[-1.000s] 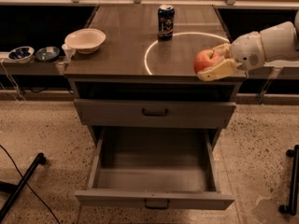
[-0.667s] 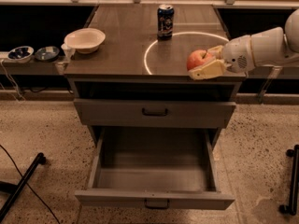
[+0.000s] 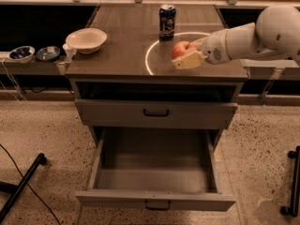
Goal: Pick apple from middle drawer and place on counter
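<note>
Sitting well left of the can (image 3: 167,21), the bowl (image 3: 86,40) looks out of harm's way; the risk lies on the can's other side. The apple (image 3: 182,49) hangs just right of and nearer than the can, over the desk (image 3: 122,50) inside the white ring (image 3: 146,62), pinched in the tool (image 3: 190,53). Released too high, it could roll off the edge toward the open drawer (image 3: 154,172) below the can; drifting left could topple the can.

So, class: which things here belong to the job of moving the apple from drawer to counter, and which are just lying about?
Job: apple, gripped by the hand over the counter; open middle drawer.
Lying about: soda can; white bowl; small bowls at left; closed upper drawer.
</note>
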{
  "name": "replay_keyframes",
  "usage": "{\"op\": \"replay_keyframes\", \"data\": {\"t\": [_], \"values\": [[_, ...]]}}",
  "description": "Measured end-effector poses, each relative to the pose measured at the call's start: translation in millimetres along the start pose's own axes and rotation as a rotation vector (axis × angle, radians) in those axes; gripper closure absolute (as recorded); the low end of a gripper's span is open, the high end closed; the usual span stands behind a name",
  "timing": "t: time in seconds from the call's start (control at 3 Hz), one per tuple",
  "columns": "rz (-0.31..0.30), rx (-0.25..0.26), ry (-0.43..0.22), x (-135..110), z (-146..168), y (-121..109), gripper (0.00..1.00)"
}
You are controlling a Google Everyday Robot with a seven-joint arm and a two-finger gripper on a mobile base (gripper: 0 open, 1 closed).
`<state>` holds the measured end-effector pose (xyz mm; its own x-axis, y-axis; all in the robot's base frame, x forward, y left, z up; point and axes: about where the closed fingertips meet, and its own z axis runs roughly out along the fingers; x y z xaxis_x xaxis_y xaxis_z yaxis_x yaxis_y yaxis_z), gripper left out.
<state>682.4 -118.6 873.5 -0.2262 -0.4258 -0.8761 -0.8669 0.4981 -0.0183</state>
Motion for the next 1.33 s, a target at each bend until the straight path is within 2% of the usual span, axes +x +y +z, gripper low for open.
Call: {"op": "replay_keyframes", "data": {"t": [0.33,0.67,1.0,1.33], "values": [[-0.02,-0.02,0.021,-15,35,-13,1.0],[-0.056,-0.078,0.053,-23,59,-12,1.0],[-0.092,-0.144,0.103,-21,81,-8,0.84],[-0.135,-0.205,0.156,-15,98,2,0.6]]}}
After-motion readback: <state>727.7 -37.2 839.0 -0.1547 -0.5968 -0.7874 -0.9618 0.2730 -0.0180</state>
